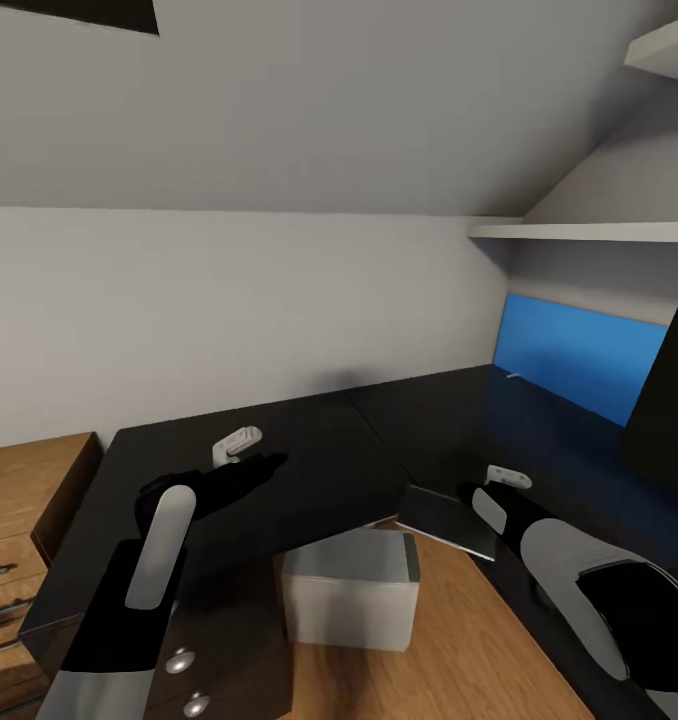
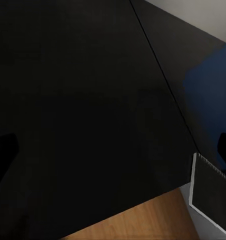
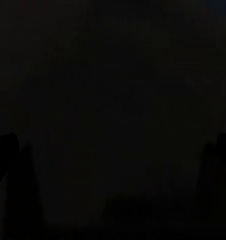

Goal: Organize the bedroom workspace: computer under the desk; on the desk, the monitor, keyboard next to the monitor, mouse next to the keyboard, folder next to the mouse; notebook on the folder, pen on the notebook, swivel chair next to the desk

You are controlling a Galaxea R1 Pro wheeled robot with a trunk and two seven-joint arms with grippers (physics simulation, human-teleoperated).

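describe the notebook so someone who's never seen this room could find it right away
Find the black L-shaped desk and follow its inner corner, above the grey computer box on the wood floor. The notebook lies there, jutting over the desk's edge. It is thin and flat, dark-covered with a pale rim, unlike the bulky box below.

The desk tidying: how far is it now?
Done: the computer stands under the desk; the monitor is on it. In hand: nothing visibly; the notebook overhangs the desk edge beside the right gripper. Left: keyboard, mouse, folder, pen, chair.
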